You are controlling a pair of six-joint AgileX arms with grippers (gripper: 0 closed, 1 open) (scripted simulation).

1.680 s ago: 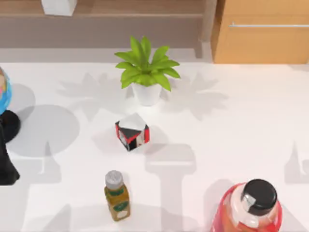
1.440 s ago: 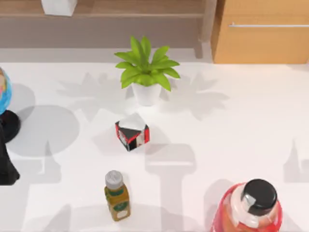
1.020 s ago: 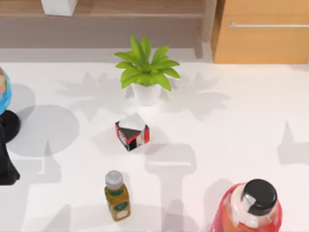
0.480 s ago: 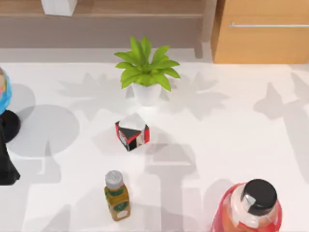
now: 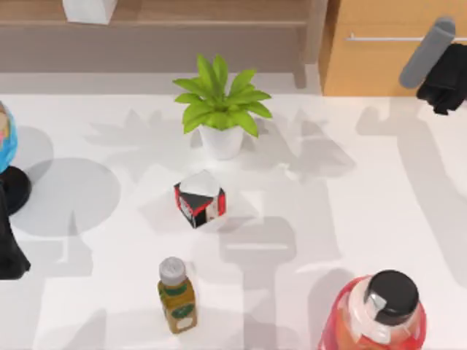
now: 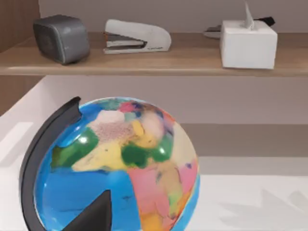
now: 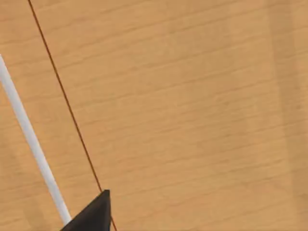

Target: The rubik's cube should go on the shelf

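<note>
While L arm [image 5: 9, 248] sits parked at desk [image 5: 350, 189] left by globe [image 6: 120, 163], R hand [image 5: 444, 84] hangs over drawer [image 5: 372, 65] front, far right; grip state: can't tell. Shelf [image 5: 204, 13] runs along desk's back edge.

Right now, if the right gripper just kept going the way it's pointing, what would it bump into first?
Most likely the drawer: the right wrist view faces its orange-wood front, with the metal handle off to one side. How far off it is I can't judge.

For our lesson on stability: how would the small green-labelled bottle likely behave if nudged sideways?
The bottle stands upright, tall and narrow, so it probably tips easily. Its round body would likely roll once down. It looks small, so probably light.
</note>
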